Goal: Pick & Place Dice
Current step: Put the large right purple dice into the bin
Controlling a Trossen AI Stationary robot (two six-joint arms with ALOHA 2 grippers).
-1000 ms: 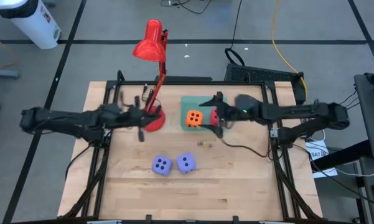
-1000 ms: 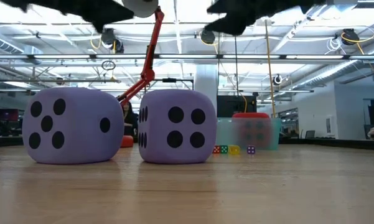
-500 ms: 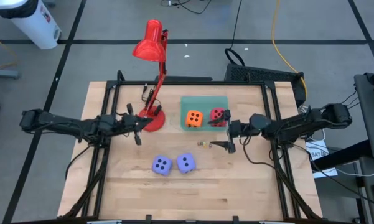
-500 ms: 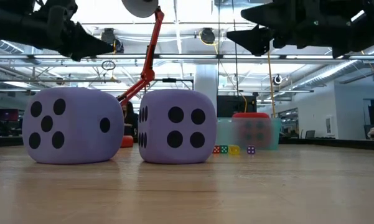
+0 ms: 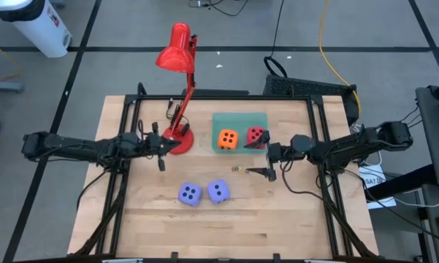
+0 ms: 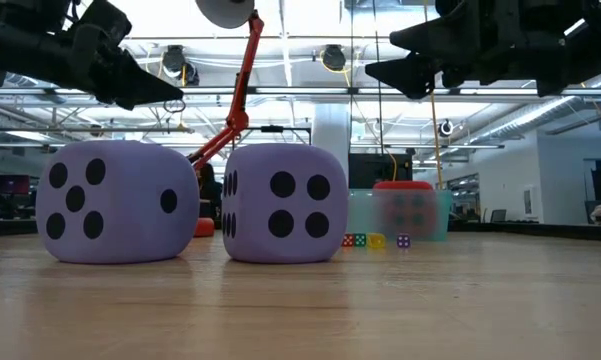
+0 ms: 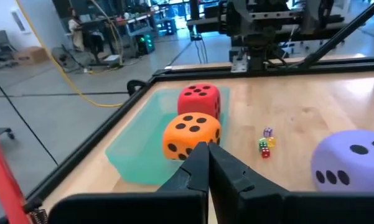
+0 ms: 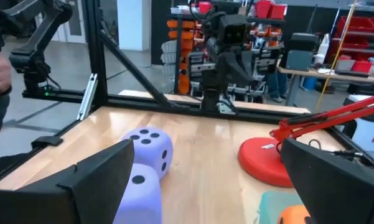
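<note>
The orange die (image 5: 228, 139) and the red die (image 5: 256, 135) sit side by side in the teal tray (image 5: 239, 118); the left wrist view also shows the orange die (image 7: 190, 134) and the red die (image 7: 199, 99). Two lavender-blue dice (image 5: 190, 193) (image 5: 218, 191) rest on the wood nearer the table's near edge, large in the low view (image 6: 115, 200) (image 6: 283, 203). My left gripper (image 5: 161, 151) is shut and hovers near the lamp base, left of the tray. My right gripper (image 5: 267, 158) is wide open, just off the tray's near right corner. Neither touches a die.
A red desk lamp stands on its round base (image 5: 180, 140) between my left gripper and the tray. Tiny coloured dice (image 5: 239, 170) lie on the wood near the tray. A black frame rail (image 5: 204, 97) runs around the table. Open wood lies toward the near edge.
My right gripper has drawn back from over the red die in the tray toward the table's right and near edges, and come lower, staying open. My left arm has also sunk lower and settled near the lamp base. The dice have kept their places.
</note>
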